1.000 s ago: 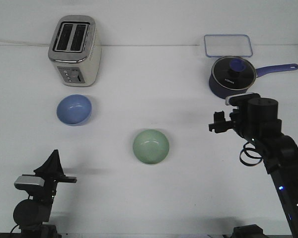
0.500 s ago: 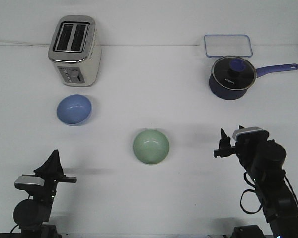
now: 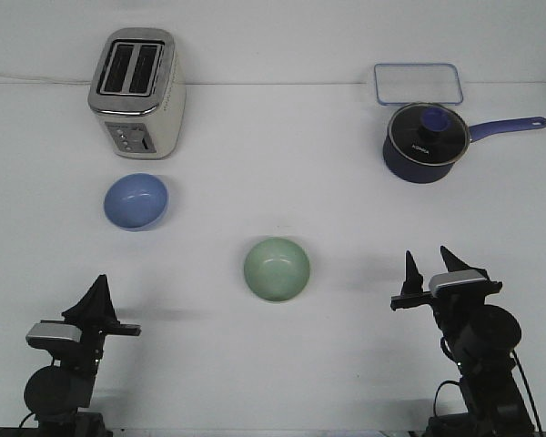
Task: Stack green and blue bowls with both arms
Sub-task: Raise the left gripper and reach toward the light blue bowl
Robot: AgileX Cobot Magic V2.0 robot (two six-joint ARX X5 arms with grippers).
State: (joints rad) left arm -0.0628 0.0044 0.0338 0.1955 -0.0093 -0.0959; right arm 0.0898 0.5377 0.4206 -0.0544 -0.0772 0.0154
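A white table [image 3: 273, 164] carries everything. The green bowl [image 3: 277, 269] sits upright on it, near the right gripper [image 3: 431, 267] on that gripper's left, and further off to the right of the left gripper [image 3: 97, 293]. The blue bowl [image 3: 136, 201] rests beyond the left gripper, well apart from the green one. Further out past it stands a silver toaster [image 3: 136, 91]. Far beyond the right gripper sit a lidded navy saucepan [image 3: 423, 144] and, just behind it, a clear rectangular container [image 3: 418, 84].
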